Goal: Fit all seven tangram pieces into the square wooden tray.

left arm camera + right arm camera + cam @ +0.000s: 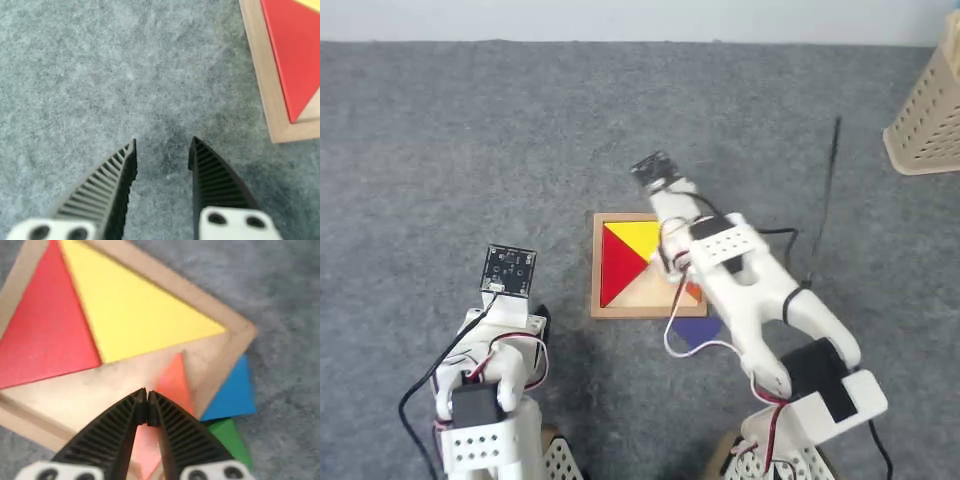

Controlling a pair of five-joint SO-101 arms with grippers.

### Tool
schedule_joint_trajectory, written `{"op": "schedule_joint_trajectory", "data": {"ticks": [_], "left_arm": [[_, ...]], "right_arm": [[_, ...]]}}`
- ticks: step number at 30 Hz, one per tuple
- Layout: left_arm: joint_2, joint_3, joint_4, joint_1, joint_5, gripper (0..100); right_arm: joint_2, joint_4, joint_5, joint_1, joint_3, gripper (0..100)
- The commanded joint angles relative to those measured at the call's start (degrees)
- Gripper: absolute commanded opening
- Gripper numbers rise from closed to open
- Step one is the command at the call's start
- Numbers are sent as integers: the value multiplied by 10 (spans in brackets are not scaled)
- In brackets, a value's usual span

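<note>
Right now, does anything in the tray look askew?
Yes. The orange piece sits at an angle in the tray, its edges flush with neither the yellow piece nor the rim, by the shut right gripper.

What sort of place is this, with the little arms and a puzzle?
Probably a robotics workbench or small lab: a grey felt-like mat covers the surface, the wired left arm and right arm stand side by side, and a wooden tray holds coloured puzzle pieces.

Matt wooden tray [240,334], smooth red triangle [45,340], fuzzy grey felt-like table cover [100,75], ribbed black plastic left pincer [164,141].
</note>
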Motion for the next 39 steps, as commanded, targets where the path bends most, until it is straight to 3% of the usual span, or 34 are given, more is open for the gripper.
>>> {"op": "schedule_joint_trajectory", "data": {"ticks": [1, 12, 18, 26, 39], "left_arm": [[-4, -7, 3, 1, -3, 168], [-4, -7, 3, 1, -3, 168], [-4, -7, 3, 1, -3, 168], [-4, -7, 3, 1, -3, 168], [-4, -7, 3, 1, -3, 168]], "right_arm": [[-11, 15, 5, -15, 9, 6], [-209, 2, -29, 64, 53, 6], [-156, -10, -31, 73, 64, 6], [-46, 123, -31, 43, -20, 6], [-29, 95, -31, -44, -19, 6]]}}
